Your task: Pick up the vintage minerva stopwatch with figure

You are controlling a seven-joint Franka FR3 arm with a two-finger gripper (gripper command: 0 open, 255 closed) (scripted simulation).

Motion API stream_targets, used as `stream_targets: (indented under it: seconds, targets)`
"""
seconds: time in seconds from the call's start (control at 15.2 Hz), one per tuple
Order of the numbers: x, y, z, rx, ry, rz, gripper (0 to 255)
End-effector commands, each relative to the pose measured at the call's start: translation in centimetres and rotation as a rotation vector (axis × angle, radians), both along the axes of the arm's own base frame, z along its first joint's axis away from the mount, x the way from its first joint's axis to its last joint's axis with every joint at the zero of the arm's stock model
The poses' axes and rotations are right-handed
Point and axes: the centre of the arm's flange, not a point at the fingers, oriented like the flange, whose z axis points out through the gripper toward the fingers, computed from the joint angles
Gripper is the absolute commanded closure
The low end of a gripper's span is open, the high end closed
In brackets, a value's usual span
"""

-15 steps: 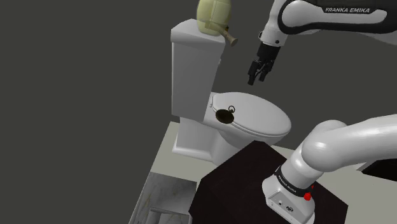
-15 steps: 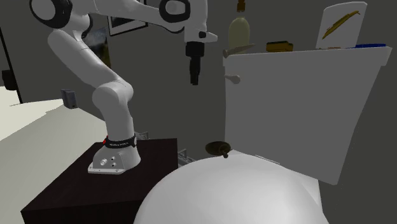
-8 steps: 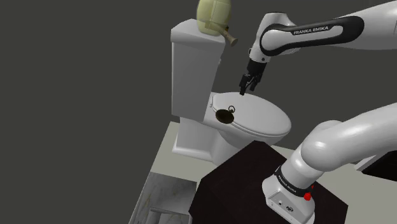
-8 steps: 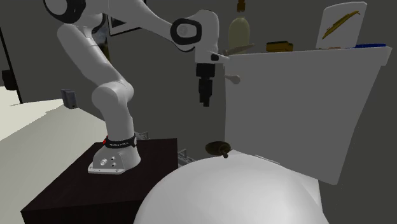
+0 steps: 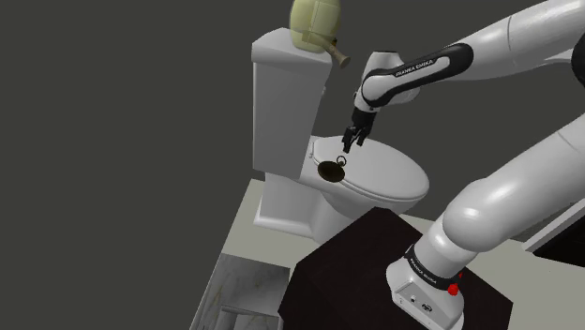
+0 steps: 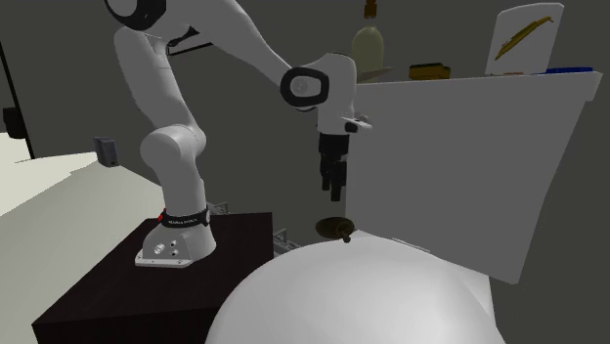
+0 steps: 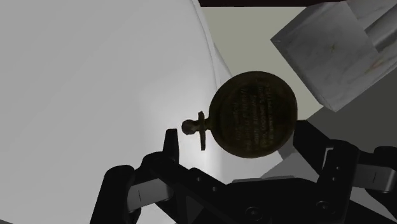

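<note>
The stopwatch [image 5: 331,171] lay untouched on the white toilet lid [image 5: 384,178] as the pincer [image 5: 349,145], fingers apart, had dropped within a second to hang just above it, seemingly ready to grasp.

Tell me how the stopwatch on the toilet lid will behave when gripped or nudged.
The stopwatch looks a rigid flat disc, likely stiff, unlikely to roll. Lying near the edge of the smooth toilet lid, it might slide off if nudged.
</note>
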Motion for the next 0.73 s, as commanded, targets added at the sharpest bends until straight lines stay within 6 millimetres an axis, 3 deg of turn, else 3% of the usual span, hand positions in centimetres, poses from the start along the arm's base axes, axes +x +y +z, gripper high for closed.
stream_targets:
  seconds: [0.0,0.13,0.66]
  targets:
    - [1.0,-1.3,-2.2,-0.003,0.0,0.006,0]
    - [2.0,-2.3,-4.4,-0.004,0.002,0.011,0]
    - [2.1,-2.4,-8.5,-0.004,0.002,0.011,0]
